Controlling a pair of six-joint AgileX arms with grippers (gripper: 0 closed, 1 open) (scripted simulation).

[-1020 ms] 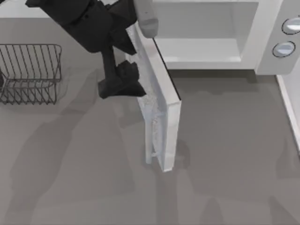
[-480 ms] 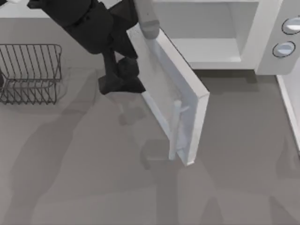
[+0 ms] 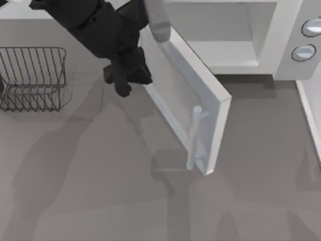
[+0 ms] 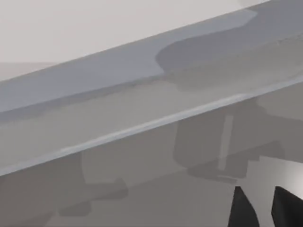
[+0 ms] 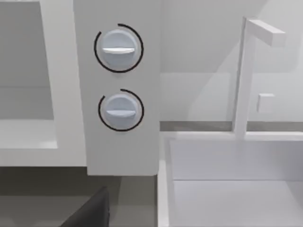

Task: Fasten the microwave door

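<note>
Grey tabletop [image 3: 90, 191] is carrying everything we are looking at. By its left edge we are seeing a dark wire basket [image 3: 35, 75], and we cannot tell whether anything is lying in it.

Just right of the basket, toward the far edge, our left gripper [image 3: 125, 78] is hanging off the black left arm, just beside the outer face of the microwave door [image 3: 188, 108]; we cannot tell from above whether it is touching the panel. In the left wrist view two dark fingertips [image 4: 244, 210] are showing with a gap between them, so the jaws are standing apart and gripping nothing.

The door is standing partly open, hinged at its far left end on the microwave body [image 3: 225, 35] and swinging out toward the middle of the tabletop. Its greyish window is facing left and its pale bar handle [image 3: 193, 135] is running along the free edge.

Farther right, the white cavity of the microwave is standing open, and nothing is showing inside it. Two round knobs [image 5: 118, 78] are sitting one above the other on its right panel.

Our right arm is sitting parked near the right edge, facing the knobs; we cannot tell how its jaws are standing.
</note>
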